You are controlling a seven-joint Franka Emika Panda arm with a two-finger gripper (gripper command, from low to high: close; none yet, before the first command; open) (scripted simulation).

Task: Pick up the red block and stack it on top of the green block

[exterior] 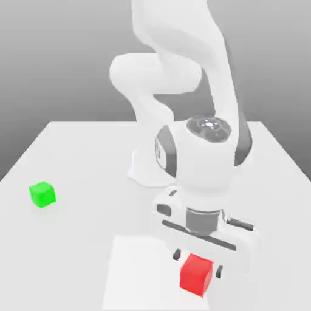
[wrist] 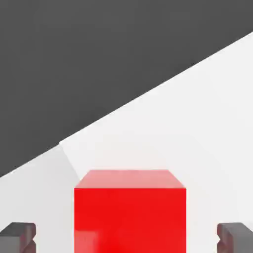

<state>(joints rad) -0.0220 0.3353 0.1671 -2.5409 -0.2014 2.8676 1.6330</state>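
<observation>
Gripper (exterior: 197, 262) is hanging low in the lower right of the exterior frame, pointing down at the white table (exterior: 73, 158), with the red block (exterior: 196, 274) sitting between its two dark fingers (exterior: 177, 255). In the hand view the red block (wrist: 129, 210) is filling the lower centre, and the fingertips (wrist: 20, 236) are standing at the lower left and lower right corners with a strip of white table visible between each one and the cube's sides, so the jaws are sitting partly open, straddling the block and not gripping it. Block is resting on the table surface, on a slightly brighter white patch. Green block (exterior: 42, 194) is lying well apart, at the left of the exterior frame, alone on the table. Arm base is standing behind the gripper, near frame centre
</observation>
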